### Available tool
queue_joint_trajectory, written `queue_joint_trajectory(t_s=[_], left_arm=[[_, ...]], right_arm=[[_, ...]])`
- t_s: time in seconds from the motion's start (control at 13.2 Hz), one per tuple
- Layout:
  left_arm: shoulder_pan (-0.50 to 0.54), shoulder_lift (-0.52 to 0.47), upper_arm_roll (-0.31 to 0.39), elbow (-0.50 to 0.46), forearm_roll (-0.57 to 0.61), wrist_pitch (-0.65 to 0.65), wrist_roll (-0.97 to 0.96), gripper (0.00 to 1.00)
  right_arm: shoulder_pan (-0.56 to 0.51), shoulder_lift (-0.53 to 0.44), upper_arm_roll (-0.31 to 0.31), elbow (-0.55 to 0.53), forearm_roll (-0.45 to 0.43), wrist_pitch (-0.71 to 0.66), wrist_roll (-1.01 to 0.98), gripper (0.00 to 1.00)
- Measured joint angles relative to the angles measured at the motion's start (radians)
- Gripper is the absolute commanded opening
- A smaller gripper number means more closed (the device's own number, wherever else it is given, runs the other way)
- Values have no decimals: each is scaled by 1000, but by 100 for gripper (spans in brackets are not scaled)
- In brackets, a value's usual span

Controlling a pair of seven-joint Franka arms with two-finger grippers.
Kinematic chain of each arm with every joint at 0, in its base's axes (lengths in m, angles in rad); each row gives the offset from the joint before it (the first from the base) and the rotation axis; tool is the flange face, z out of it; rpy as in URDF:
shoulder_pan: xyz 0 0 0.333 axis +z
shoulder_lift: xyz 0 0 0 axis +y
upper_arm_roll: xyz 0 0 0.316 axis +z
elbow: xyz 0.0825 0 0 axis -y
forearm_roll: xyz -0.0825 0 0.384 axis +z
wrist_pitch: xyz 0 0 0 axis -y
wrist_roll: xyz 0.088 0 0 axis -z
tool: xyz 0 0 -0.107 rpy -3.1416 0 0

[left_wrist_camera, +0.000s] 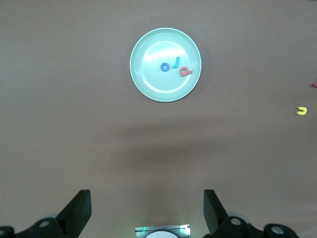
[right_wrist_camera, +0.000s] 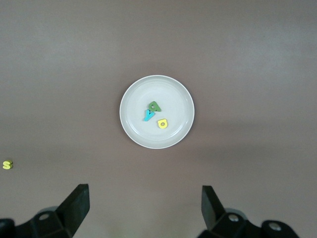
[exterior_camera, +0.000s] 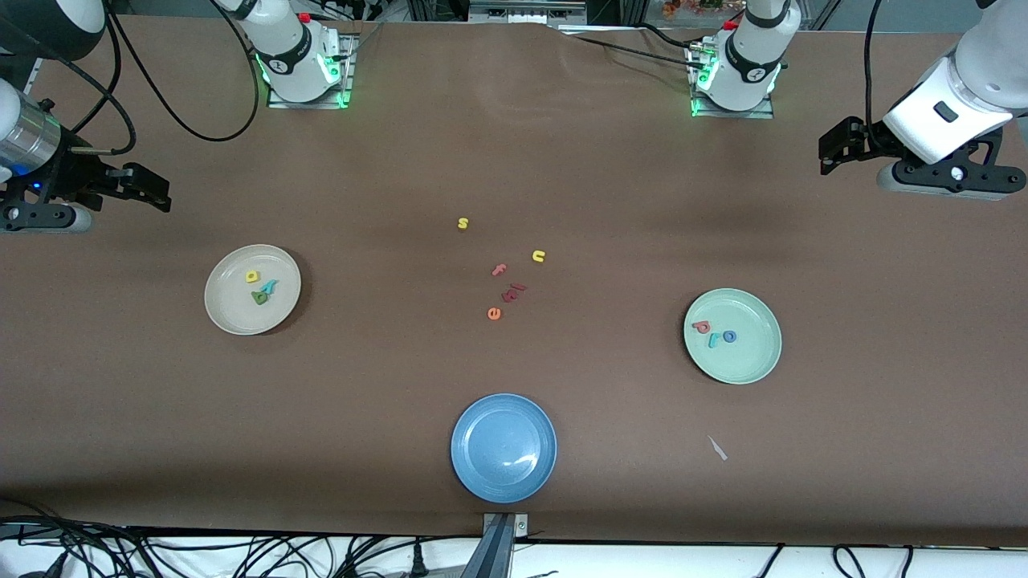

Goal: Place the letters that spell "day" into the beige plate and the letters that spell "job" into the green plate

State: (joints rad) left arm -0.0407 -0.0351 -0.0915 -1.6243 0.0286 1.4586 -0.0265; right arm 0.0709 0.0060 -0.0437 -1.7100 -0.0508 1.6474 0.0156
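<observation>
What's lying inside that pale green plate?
Three small letters lie inside the green plate: a blue o, a teal j and a pink letter. Nothing covers them.

- The left gripper shows only its two finger ends in the left wrist view; the rest is cut off by the picture's edge.
- The right gripper is cut the same way in the right wrist view.
- The right arm runs off the edge of the front view, and so does the left arm.
- The dark red pieces between the pink f and the orange e are too small to read as letters.
- A red speck is cut by the edge of the left wrist view.
- A pale scrap near the green plate is too small to identify.
</observation>
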Motion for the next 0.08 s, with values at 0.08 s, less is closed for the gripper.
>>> queue_joint_trajectory(t_s=[0.08], left_arm=[[1,0,0,0,0,-1,0,100]], right_arm=[[0,0,0,0,1,0,0,100]])
